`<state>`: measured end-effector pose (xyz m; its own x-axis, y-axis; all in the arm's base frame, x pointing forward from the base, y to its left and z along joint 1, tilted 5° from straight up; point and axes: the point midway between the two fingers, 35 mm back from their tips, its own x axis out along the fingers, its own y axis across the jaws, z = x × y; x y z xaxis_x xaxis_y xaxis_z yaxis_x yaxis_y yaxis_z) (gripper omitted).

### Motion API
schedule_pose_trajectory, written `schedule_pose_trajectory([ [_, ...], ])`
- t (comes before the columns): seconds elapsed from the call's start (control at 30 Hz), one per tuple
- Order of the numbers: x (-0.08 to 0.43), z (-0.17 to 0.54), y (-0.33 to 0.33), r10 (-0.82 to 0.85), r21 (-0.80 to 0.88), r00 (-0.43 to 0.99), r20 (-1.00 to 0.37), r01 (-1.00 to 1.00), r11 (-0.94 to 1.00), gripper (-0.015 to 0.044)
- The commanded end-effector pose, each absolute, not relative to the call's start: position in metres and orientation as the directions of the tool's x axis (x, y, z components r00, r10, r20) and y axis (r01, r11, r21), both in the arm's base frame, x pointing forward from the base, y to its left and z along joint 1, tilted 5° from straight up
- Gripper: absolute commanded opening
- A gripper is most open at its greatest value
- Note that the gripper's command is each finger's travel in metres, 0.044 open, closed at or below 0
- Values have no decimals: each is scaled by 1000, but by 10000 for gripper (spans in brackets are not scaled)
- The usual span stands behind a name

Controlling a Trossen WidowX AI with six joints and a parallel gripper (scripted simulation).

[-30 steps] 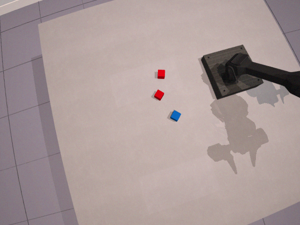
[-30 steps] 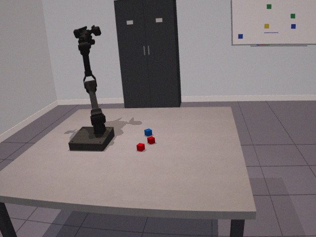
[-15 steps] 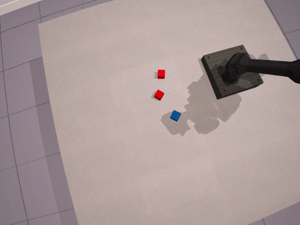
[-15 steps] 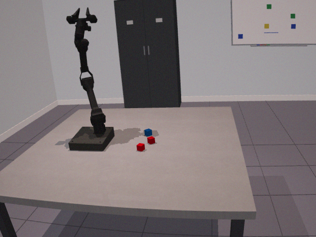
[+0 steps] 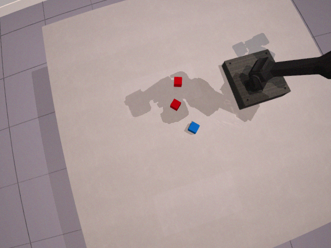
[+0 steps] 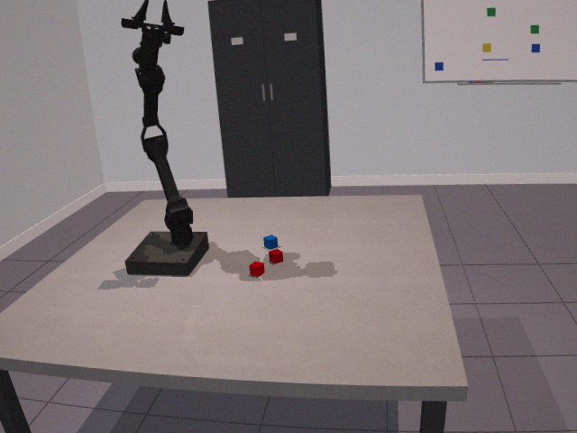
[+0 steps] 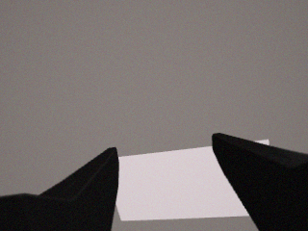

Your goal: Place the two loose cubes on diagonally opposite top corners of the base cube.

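The tool, a black parallel-jaw gripper with two tapered fingers (image 6: 155, 16), points upward at the top of the raised arm, high above the bench. Its fingers stand well apart, though probably short of their full spread; it is released, holding nothing and touching nothing. In the wrist view only a pale panel on a grey surface shows between and behind the fingertips.

The black jointed arm (image 5: 296, 67) (image 6: 167, 179) rises from a dark square base block (image 5: 243, 99) (image 6: 158, 267) on the pale rectangular bench (image 5: 128, 165) (image 6: 297, 336). Beyond the base lie the task's pieces, all on the bench top: a small blue cube (image 5: 193, 127) (image 6: 270, 242), a small red cube (image 5: 175, 104) (image 6: 276, 256) near it, and a second small red cube (image 5: 178, 81) (image 6: 256, 269) farther along. All three stand apart and sit flat.

Stage of work: no cube is stacked. The blue cube is presumably the fixed base, the red pair the loose ones. Both placements, the diagonal corner arrangement with its narrow gap, and the final release and withdrawal remain. The next move likely calls for lowering the tool toward a red cube.
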<state>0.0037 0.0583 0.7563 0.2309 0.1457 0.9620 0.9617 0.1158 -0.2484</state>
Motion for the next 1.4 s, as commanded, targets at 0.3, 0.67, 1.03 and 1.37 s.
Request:
schedule_pose_trajectory([
  [0.3, 113, 726, -65, -182, -468, 493, 851, 868, 163, 265],
  [0.67, 207, 656, -142, -377, -673, 708, 597, 698, 245, 265],
  [1.03, 289, 555, -186, -465, -833, 852, 239, 426, 352, 265],
  [1.37, 340, 449, -198, -456, -889, 881, -128, 101, 446, 265],
])
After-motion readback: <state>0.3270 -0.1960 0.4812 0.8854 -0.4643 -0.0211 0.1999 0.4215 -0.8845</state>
